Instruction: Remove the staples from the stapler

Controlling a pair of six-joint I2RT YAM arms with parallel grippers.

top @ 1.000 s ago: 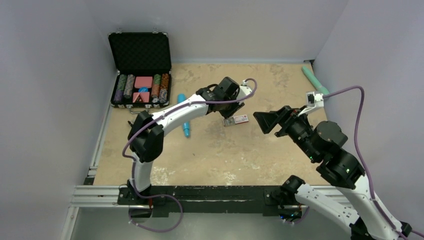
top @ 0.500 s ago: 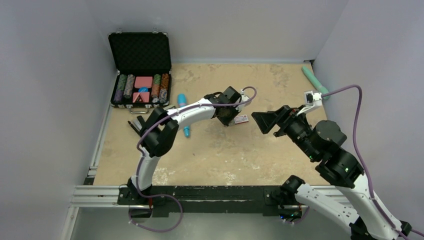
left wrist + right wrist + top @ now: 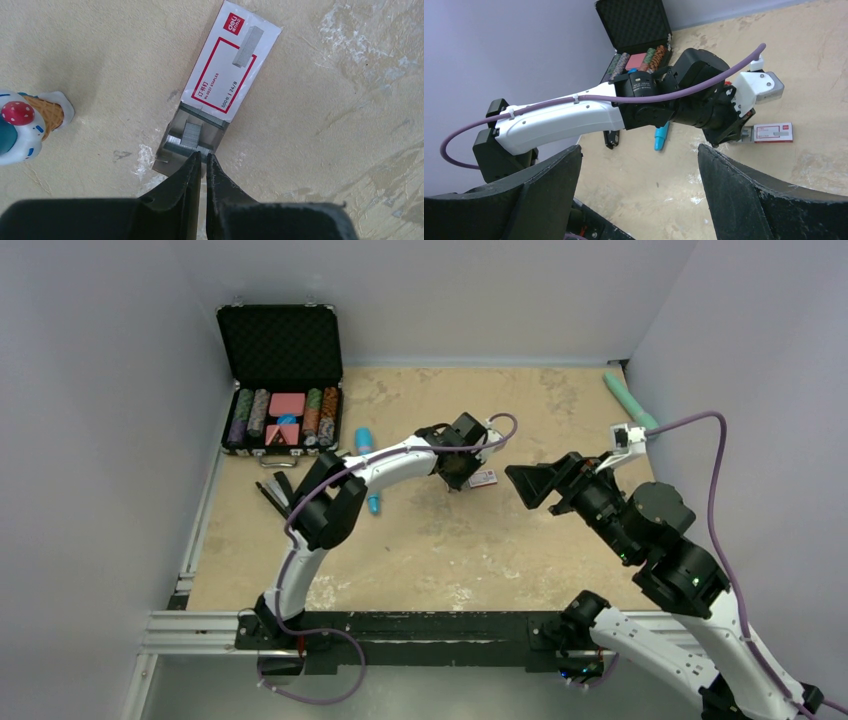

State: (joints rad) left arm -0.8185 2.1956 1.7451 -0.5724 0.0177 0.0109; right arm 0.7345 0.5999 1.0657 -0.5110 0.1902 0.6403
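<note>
The black stapler (image 3: pixel 273 490) lies at the left of the table, behind my left arm's elbow; it also shows in the right wrist view (image 3: pixel 611 139). A white-and-red staple box (image 3: pixel 231 62) lies mid-table with its tray (image 3: pixel 170 155) pulled out and staple strips (image 3: pixel 191 136) in it. My left gripper (image 3: pixel 202 158) is low over the tray's end, jaws shut to a thin slit, tips touching the strips; I see nothing between them. It also shows in the top view (image 3: pixel 458 480). My right gripper (image 3: pixel 639 150) is wide open and empty in the air, right of the box.
A blue ice-cream pen (image 3: pixel 368 472) lies left of the box. An open black case of poker chips (image 3: pixel 283 390) stands at the back left. A green tube (image 3: pixel 628 398) lies by the right wall. Walls close in the table on three sides.
My left gripper has come down and a little right onto the staple box's open tray, and its elbow has swung to the right. The right arm has held still.
</note>
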